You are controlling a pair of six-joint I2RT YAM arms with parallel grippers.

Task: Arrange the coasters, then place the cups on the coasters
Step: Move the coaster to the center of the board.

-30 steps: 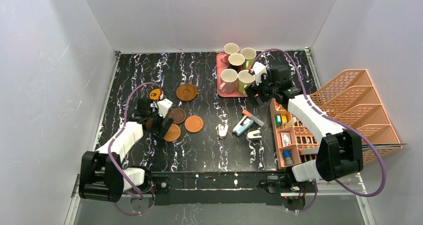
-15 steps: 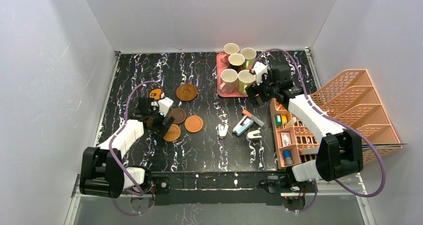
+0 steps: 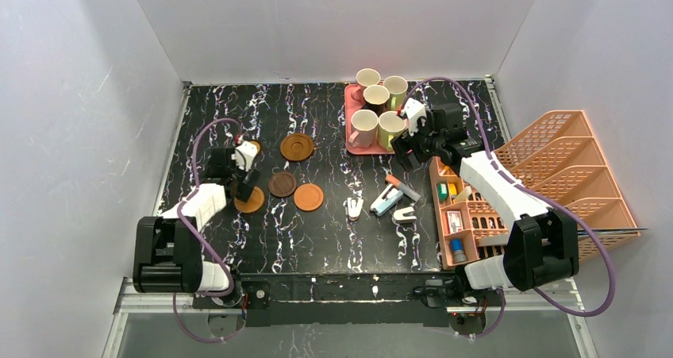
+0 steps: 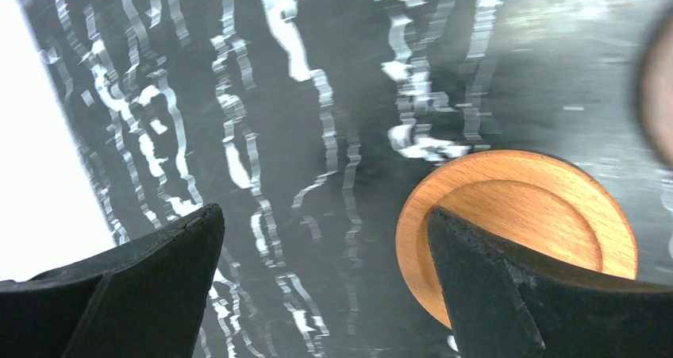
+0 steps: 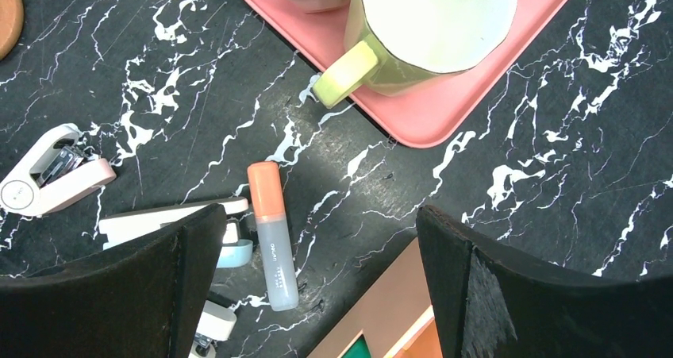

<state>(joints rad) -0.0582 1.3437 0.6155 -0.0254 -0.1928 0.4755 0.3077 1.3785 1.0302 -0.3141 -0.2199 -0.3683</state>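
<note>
Five cups stand on the pink tray (image 3: 354, 145) at the back; nearest my right gripper (image 3: 403, 148) is a yellow-green cup (image 3: 390, 126) (image 5: 428, 25), beside a pink cup (image 3: 364, 126). The right gripper (image 5: 317, 211) hangs open over the table just off the tray's corner (image 5: 444, 112). Several coasters lie at the left: a rimmed brown one (image 3: 297, 146), a dark brown one (image 3: 282, 184), an orange one (image 3: 309, 197) and an orange one (image 3: 251, 201) (image 4: 516, 207). My left gripper (image 3: 243, 188) (image 4: 324, 213) is open, its right finger over that last coaster's rim.
A highlighter (image 5: 271, 239) (image 3: 403, 187), a white stapler (image 5: 48, 179) and small white clips (image 3: 355, 207) lie mid-table. An orange desk organizer (image 3: 460, 215) and stacked mesh trays (image 3: 571, 167) fill the right side. White walls close in the left, back and right.
My left gripper has moved left and back, and the orange coaster under its finger has shifted left with it, away from the dark brown coaster. The right arm has barely moved.
</note>
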